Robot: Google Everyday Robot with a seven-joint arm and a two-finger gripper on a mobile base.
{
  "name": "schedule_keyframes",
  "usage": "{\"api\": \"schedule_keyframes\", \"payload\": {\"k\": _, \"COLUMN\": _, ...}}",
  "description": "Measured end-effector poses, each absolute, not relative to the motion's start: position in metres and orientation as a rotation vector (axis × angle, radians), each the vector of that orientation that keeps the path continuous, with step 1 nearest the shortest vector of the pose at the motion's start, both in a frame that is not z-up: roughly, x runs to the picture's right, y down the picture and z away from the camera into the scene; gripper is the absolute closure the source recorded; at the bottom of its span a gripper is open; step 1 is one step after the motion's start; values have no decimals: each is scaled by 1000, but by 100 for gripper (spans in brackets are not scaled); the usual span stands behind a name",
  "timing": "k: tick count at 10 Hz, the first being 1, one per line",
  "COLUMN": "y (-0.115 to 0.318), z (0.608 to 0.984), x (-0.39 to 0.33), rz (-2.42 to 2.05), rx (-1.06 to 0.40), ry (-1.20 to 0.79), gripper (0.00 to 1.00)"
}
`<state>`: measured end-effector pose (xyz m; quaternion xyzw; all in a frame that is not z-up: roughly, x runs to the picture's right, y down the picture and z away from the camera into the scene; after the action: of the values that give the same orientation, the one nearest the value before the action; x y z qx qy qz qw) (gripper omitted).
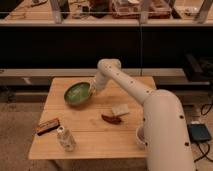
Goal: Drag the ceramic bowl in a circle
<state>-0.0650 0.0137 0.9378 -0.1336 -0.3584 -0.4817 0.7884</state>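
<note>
- my pincer [94, 86] hangs over the far part of the table [95, 145], pressed together on the rim of the ceramic bowl [76, 94]. the bowl spreads out to the left of the pincer and touches it.
- the bowl seems tipped, its green inside turned up toward the camera. if i pull upward as i sweep, it could lift off the wood rather than drag.
- my pinch is on a thin glazed edge, so a quick turn could let the rim slip out and leave the bowl behind.
- left of the pincer, past the bowl, the table's side edge is not far. too wide an arc that way could push the bowl over it.
- nearer me and right of the pincer lie a pale packet [120, 109] and a dark red thing [111, 118].
- nearer me and to the left are a white bottle [65, 139] and a snack bar [47, 126]. a big loop could sweep into any of them.
- the white cup [139, 136] is half hidden behind my arm, which could knock it.
</note>
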Motion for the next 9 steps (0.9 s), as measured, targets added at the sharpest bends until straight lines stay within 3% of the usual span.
{"api": "schedule_keyframes", "payload": {"k": 5, "y": 30, "z": 962, "x": 13, "rz": -998, "rx": -388, "ry": -689, "gripper": 100}}
{"api": "schedule_keyframes", "payload": {"k": 9, "y": 70, "z": 916, "x": 63, "rz": -1123, "rx": -430, "ry": -604, "gripper": 100}}
